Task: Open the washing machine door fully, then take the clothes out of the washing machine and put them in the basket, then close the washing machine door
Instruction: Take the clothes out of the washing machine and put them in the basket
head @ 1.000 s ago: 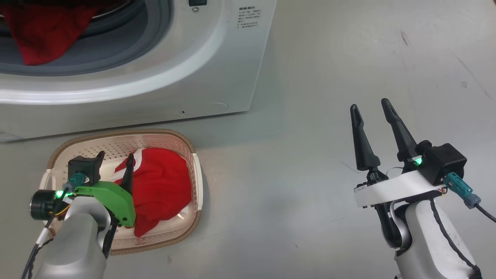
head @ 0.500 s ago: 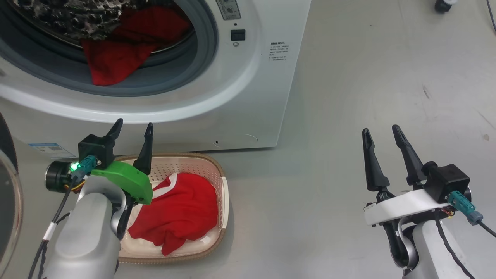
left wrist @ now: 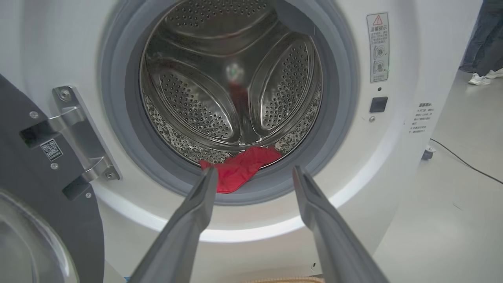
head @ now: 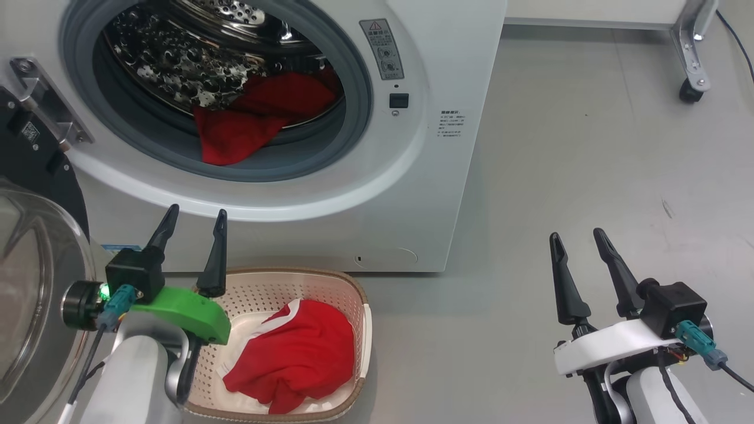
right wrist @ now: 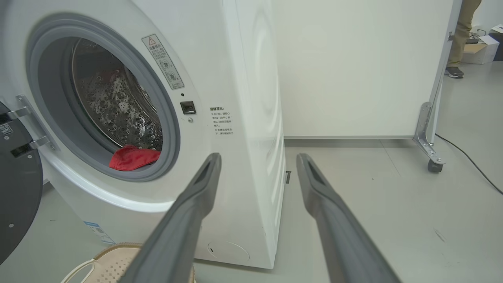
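Left tool (head: pixel 195 213): you have it released, fingers spread and gripping nothing. It hovers over the near-left rim of the basket (head: pixel 306 275), pointing toward the drum (head: pixel 177 59).
Right tool (head: pixel 576 234): released and empty, over bare floor (head: pixel 559 147), well apart to the right of the washing machine (head: pixel 447 70).
Washing machine door (head: pixel 32 265): swung wide open to your left on its hinge (head: pixel 41 100).
Clothes (head: pixel 247 126): one red piece lies at the drum's front, drooping onto the grey rubber ring (head: pixel 353 118).
Second garment (head: pixel 300 359): red with white trim, lying inside the basket.
Basket: on the floor just in front of the washing machine, below its opening.
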